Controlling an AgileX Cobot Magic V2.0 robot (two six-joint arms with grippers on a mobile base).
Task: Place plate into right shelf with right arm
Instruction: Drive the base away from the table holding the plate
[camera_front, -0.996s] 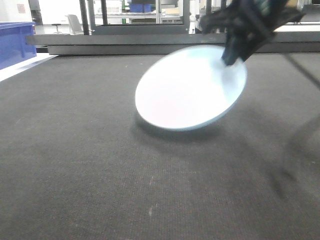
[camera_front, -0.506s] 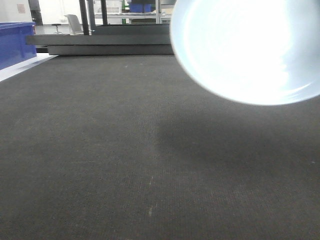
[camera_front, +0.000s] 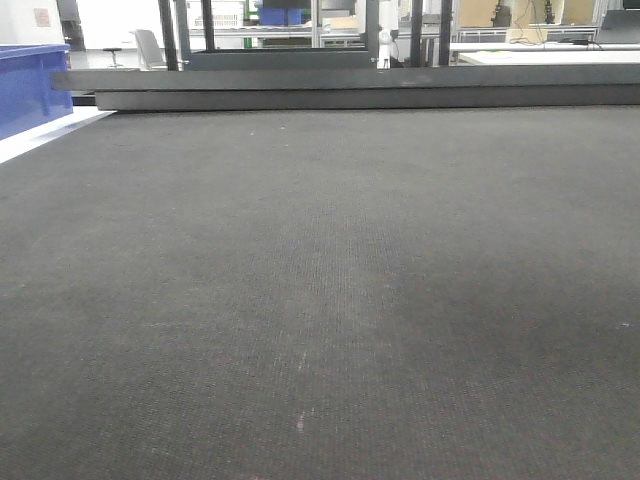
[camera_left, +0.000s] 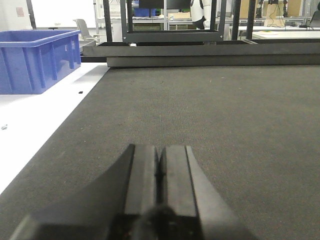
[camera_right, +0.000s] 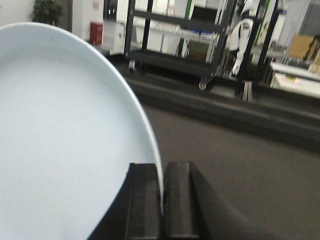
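Plate (camera_right: 65, 140) held up on edge, nearly vertical, pinched at its rim between the two fingers of the right gripper (camera_right: 161, 172). Clamped tight on that thin rim, one finger on either face. Fills the left half of the right wrist view, cut off by the left and bottom borders, curved edge sweeping down from the top left into the jaws.

Beneath and beyond, a wide dark mat (camera_front: 320, 300), flat and open from the near border back to a low dark ledge (camera_front: 350, 92) along its far edge. Plenty of open room across the middle and to the right. Bounded on the left by a strip of white tabletop (camera_left: 35, 125), with a blue plastic bin (camera_left: 37, 60) standing on it, well apart from both arms.

Behind the ledge, a black-framed cart on castors (camera_right: 175, 50) and more racks and benches, too blurred to name.

Left gripper (camera_left: 159, 155) low over the mat near its left edge, fingers pressed together with nothing between them.

Plain pale white, smooth and glossy, no pattern, a shallow dish with a low sloping rim; slightly blurred.
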